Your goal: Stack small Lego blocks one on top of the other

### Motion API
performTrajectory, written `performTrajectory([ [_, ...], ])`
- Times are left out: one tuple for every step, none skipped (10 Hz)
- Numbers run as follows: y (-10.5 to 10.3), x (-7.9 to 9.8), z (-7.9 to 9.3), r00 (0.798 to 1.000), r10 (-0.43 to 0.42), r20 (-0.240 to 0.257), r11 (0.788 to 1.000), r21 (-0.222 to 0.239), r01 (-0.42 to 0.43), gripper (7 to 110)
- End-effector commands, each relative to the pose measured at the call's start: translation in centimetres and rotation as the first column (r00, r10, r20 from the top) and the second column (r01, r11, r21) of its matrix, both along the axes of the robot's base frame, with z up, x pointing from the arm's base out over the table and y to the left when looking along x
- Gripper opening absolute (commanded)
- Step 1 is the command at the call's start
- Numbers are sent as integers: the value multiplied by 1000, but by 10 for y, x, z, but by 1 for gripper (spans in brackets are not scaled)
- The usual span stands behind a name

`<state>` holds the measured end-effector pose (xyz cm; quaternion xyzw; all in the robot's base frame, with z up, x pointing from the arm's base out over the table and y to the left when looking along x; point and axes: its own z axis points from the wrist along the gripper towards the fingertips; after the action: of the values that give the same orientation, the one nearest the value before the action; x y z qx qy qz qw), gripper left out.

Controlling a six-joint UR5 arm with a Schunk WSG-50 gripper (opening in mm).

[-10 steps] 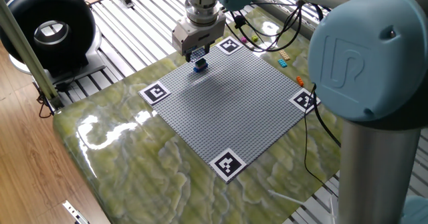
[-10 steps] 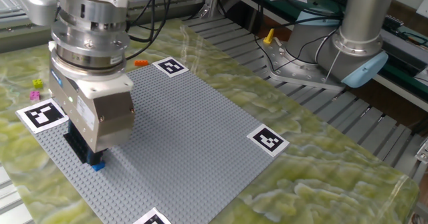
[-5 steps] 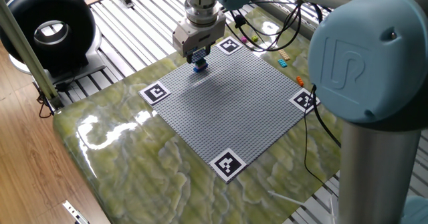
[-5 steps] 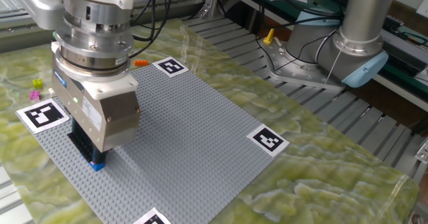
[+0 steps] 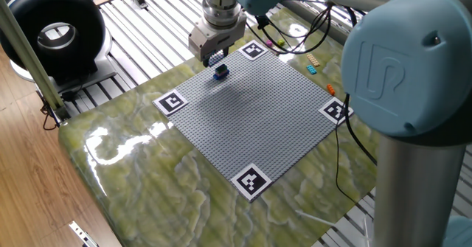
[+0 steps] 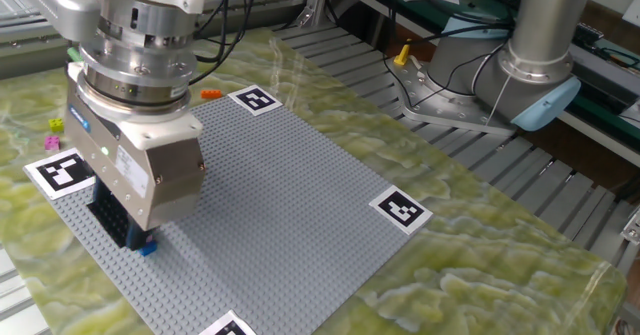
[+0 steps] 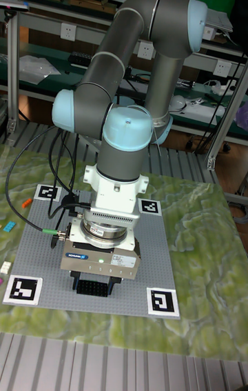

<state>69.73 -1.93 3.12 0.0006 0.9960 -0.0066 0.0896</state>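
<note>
Hovering just above the blue block (image 5: 220, 72) near the baseplate (image 5: 258, 114) corner. Gripper (image 5: 214, 57) sitting directly overhead, holding a black studded brick.

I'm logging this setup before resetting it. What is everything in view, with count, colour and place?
Blue Lego block: one, on the baseplate, just under the gripper.
Baseplate: one, grey, studded, centre of the table.
Marker tags: four, black and white, one at each baseplate corner.
Loose Lego blocks: a few, cyan, orange, pink and yellow, on the table beyond the baseplate's edges.
Table: one, green marbled top.
Black ring-shaped device: one, beside the table.
Robot arm: one, grey with light blue joints.
Gripper: one, silver body, black fingers, above the blue block; gripping a black studded brick, not the blue one.
</note>
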Motion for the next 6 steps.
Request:
performTrajectory([
  [3, 2, 1, 1000, -14, 21, 999, 30, 13, 7],
  [-1, -4, -1, 1000, -6, 3, 1000, 31, 6, 7],
  [-2, -10, -2, 1000, -7, -16, 999, 36, 8, 7],
  [-1, -15, -4, 999, -14, -31, 999, 44, 16, 7],
  [0, -16, -8, 999, -17, -30, 999, 48, 19, 7],
  [1, -16, -12, 999, -20, -27, 999, 49, 22, 7],
])
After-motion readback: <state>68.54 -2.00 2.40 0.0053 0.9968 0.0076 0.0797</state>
